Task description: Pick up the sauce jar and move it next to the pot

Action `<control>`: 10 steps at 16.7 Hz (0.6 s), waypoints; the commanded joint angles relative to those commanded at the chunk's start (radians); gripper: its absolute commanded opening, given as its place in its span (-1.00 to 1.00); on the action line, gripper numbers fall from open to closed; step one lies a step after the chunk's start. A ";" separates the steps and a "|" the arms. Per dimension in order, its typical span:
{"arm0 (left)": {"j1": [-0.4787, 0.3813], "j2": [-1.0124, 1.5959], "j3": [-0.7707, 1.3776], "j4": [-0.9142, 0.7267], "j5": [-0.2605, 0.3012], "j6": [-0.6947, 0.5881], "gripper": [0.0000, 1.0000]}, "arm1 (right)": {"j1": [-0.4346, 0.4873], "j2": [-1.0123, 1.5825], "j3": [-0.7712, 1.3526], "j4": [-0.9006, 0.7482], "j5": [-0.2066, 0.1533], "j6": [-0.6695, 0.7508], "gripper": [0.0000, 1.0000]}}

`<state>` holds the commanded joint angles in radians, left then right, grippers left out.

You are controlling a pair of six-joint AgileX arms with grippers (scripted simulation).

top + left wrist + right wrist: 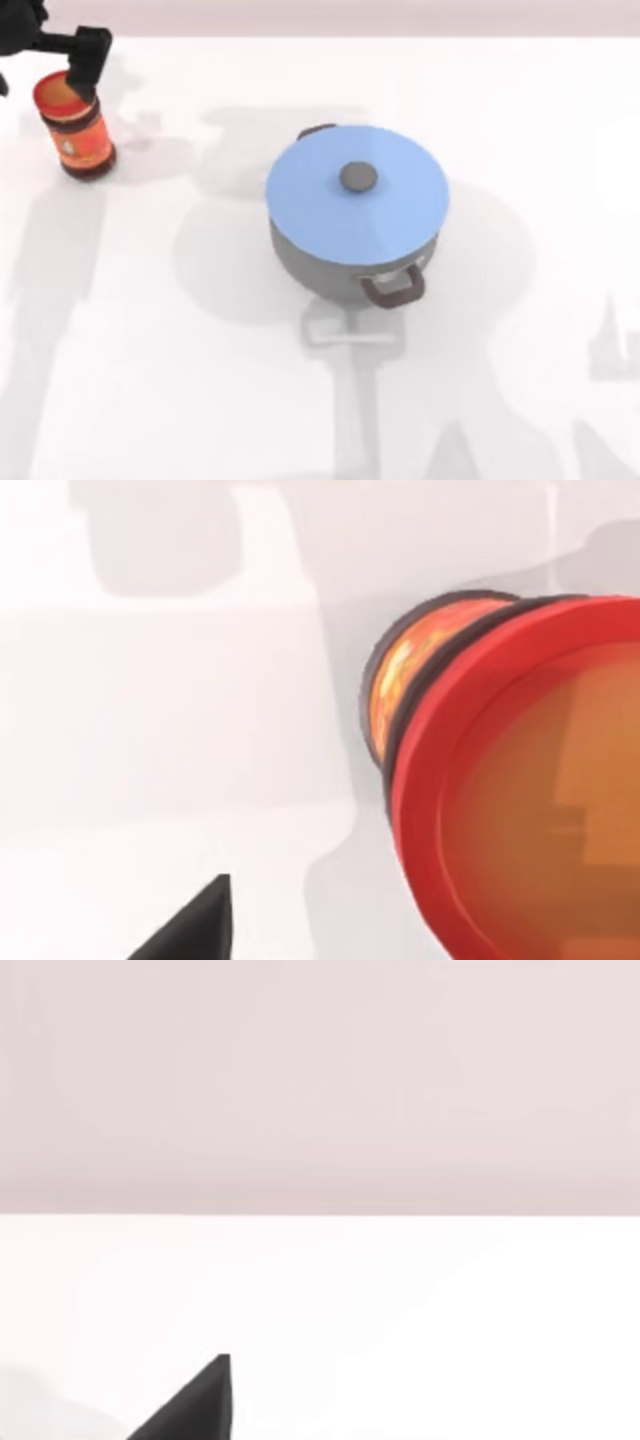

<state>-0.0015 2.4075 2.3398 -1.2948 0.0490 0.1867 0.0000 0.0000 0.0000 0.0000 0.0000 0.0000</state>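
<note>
Though the left arm is cut off at the top view's upper-left corner, its gripper point(82, 75) sits at the jar's point(76, 128) lid; whether the fingers are clamped cannot be told. The jar stands at the bench's point(200, 380) far left, well apart from the central pot point(355, 205). Left wrist view: the jar point(520, 780) fills one side, one fingertip point(195, 930) visible. Right wrist view: bare bench point(400, 1310), one fingertip point(195, 1410); finger state cannot be told.

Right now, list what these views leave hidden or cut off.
- Left gripper, top view: cut by the corner; finger state unreadable.
- Sauce jar, left wrist view: lid fills the right side, label barely seen, base hidden.
- Pot: far handle mostly under the lid.
- Right gripper: only one dark fingertip shows.
</note>
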 joint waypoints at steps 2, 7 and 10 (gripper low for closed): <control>0.000 0.052 0.066 -0.023 0.001 0.005 1.00 | 0.000 0.000 0.000 0.000 0.000 0.000 1.00; 0.000 0.070 0.091 -0.031 0.001 0.007 1.00 | 0.000 0.000 0.000 0.000 0.000 0.000 1.00; 0.001 0.070 0.085 -0.026 0.001 0.007 1.00 | 0.000 0.000 0.000 0.000 0.000 0.000 1.00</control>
<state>-0.0004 2.4771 2.4249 -1.3209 0.0496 0.1933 0.0000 0.0000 0.0000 0.0000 0.0000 0.0000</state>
